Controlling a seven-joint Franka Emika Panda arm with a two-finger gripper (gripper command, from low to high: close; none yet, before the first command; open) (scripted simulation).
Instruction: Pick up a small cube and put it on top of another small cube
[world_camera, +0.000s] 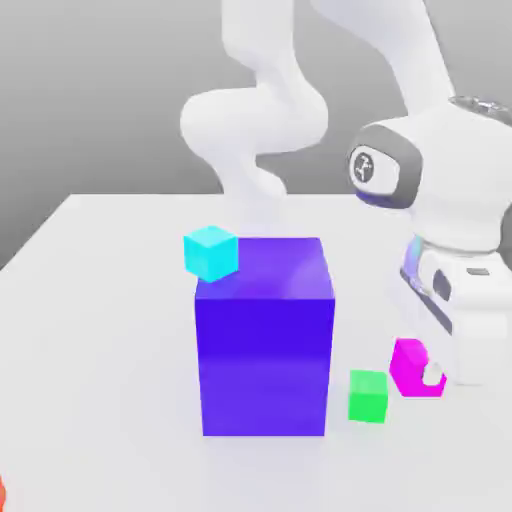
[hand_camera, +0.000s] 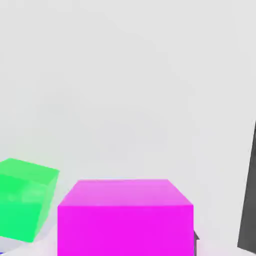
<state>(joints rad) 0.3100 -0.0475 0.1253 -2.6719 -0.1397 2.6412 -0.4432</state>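
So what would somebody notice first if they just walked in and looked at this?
Probably the big glossy blue-purple block standing mid-table, with a small cyan cube by its top corner on the exterior view's left. Next, the white robot arm on the exterior view's right, its fingers shut on a small glossy magenta-pink cube. A small green cube sits just beside that one, between it and the big block.

Glossy, smooth magenta cube
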